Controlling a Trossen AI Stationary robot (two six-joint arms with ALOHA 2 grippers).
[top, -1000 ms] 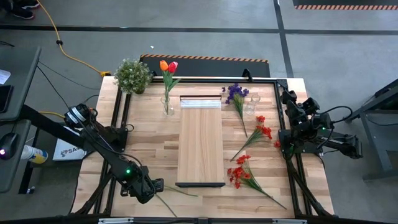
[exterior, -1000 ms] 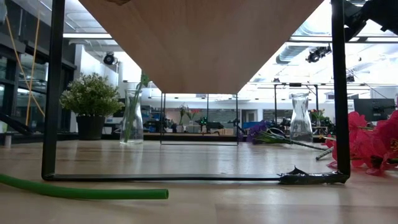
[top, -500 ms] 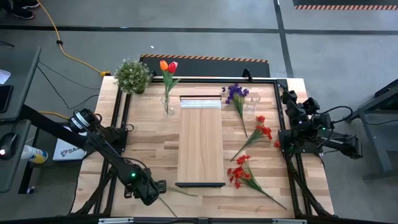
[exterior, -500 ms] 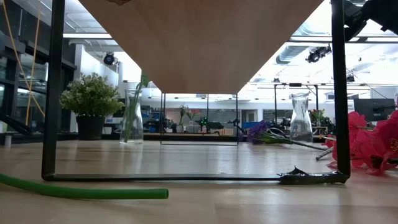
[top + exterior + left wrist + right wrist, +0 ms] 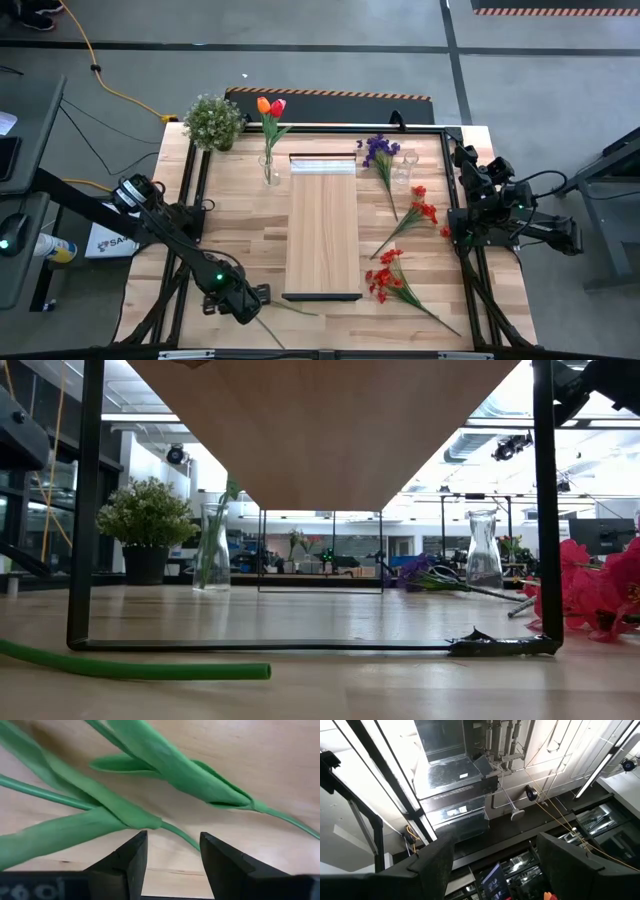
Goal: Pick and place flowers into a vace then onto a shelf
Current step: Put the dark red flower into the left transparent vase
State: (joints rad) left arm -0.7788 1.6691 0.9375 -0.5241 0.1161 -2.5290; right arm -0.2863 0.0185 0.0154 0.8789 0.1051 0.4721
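Some writing partly legible. Left end effector (image 5: 170, 851) spread over a green stem (image 5: 177, 834); right end effector (image 5: 495, 865) spread, pointing upward.

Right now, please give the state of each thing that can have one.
left hand: open, low over a green stem
right hand: open, empty, pointing up
left vase: upright, holding two tulips
right vase: upright, empty
shelf: bare
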